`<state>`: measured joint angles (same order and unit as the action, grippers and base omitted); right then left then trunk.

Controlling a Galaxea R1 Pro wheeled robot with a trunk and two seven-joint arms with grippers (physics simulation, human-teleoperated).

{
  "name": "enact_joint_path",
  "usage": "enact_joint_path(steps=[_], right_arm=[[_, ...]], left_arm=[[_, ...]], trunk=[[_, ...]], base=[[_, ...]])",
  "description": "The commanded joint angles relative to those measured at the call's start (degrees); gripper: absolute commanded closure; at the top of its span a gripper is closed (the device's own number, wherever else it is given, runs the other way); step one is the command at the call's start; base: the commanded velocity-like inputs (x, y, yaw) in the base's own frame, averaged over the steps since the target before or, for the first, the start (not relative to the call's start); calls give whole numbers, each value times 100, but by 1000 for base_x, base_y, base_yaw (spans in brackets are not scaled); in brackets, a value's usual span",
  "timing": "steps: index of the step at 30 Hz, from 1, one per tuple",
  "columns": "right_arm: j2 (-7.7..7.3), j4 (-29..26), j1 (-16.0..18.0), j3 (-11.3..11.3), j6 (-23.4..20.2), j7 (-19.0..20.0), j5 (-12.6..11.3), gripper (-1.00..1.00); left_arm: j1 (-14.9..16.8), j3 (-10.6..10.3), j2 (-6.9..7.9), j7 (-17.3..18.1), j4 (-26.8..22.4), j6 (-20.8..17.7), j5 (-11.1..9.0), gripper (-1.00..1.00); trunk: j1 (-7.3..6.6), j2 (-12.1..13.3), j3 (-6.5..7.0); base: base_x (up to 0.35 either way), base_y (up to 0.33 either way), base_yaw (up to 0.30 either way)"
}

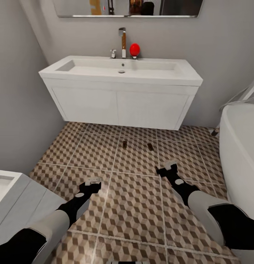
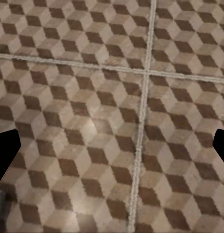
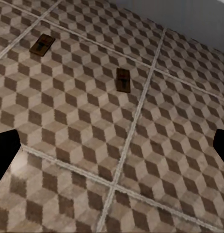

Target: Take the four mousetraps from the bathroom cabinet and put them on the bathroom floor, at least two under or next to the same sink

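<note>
While both claws hang spread and empty, two mousetraps lie on the bathroom floor before one sink.

1. Two mousetraps lie side by side, apart, on the bathroom floor, just before the bathroom sink.
2. My left gripper and right gripper hover nearer me, either side.

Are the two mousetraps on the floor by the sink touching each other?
Apart. The right wrist view shows one mousetrap and the other mousetrap with a stretch of bare patterned floor between them; the head view shows the same gap.
</note>
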<state>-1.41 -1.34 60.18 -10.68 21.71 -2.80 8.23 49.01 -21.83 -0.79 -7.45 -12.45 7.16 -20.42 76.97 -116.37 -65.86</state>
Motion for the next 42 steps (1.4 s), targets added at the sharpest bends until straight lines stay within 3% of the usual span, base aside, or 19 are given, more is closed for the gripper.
enact_joint_path(steps=[1, 2, 7, 42], right_arm=[[-3, 4, 2, -13, 11, -29, -5, -100], [-19, 8, 2, -14, 10, -24, -165, -100], [-67, 11, 2, -20, 9, -27, -237, -100], [-88, 20, 2, -22, 9, -20, -251, -100]], left_arm=[[4, -49, 0, -29, 6, 22, -49, -100], [3, -50, -2, -28, 6, 22, -49, -100], [3, -50, -7, -28, 6, 22, -49, -100], [-5, -50, -141, -28, 83, 22, -49, -100]], trunk=[[-23, 40, 23], [-45, 80, 50], [-155, 281, 183], [-924, 1685, 1131]], base=[[0, 0, 129], [0, 0, 59], [0, 0, 22], [0, 0, 1]])
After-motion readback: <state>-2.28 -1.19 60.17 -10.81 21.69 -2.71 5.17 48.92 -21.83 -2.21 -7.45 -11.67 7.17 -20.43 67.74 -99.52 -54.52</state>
